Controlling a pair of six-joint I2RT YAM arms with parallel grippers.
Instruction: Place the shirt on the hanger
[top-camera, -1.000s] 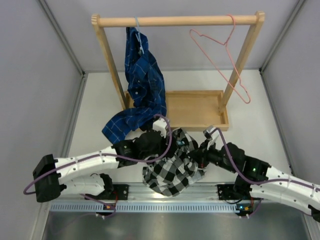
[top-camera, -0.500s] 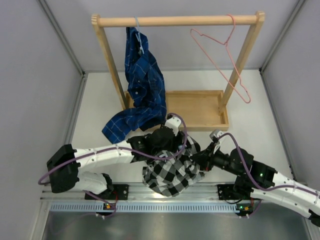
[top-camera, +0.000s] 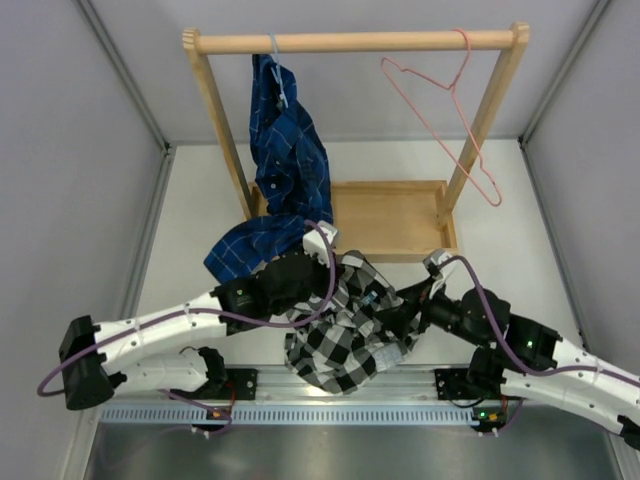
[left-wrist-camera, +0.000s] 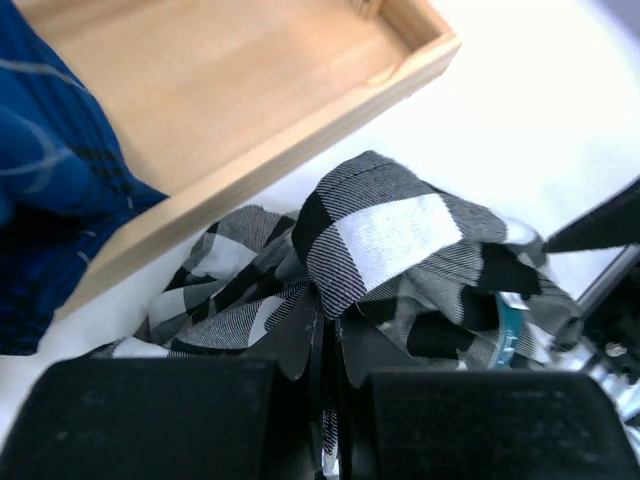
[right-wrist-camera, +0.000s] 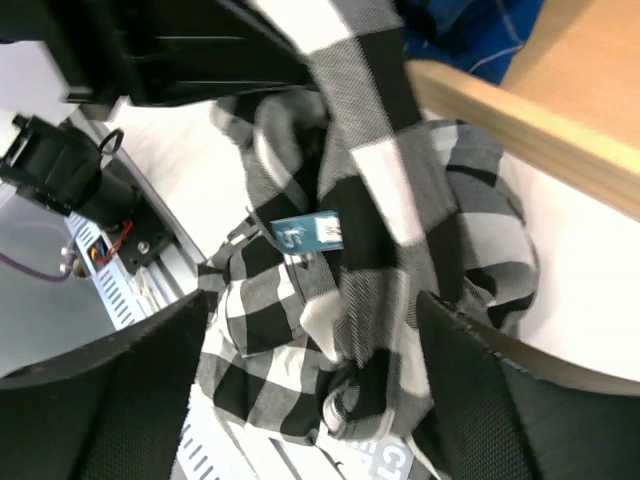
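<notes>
One wooden tray (top-camera: 395, 215) lay just beyond both grippers, with the hem of a dark blue plaid shirt (top-camera: 290, 170) draped across its left end. The left gripper (left-wrist-camera: 328, 340) was pinched tight on a fold of the shirt (top-camera: 345, 340). The cloth was bunched between it and the right gripper (right-wrist-camera: 312, 300), whose fingers stood wide around it. The shirt's near folds reached the near edge of the table (top-camera: 520, 200). The hanger (top-camera: 450, 120) hung from the rail (top-camera: 360, 41), far beyond the right gripper.

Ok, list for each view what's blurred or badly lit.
Top external: evenly lit and sharp, the buffalo-check shirt crisp. Left wrist: shirt fold in focus, left gripper's fingers a dark featureless blur, dark blue plaid shirt soft. Right wrist: right gripper's fingers out of focus, the shirt's upper fold smeared, its blue tag clear.
</notes>
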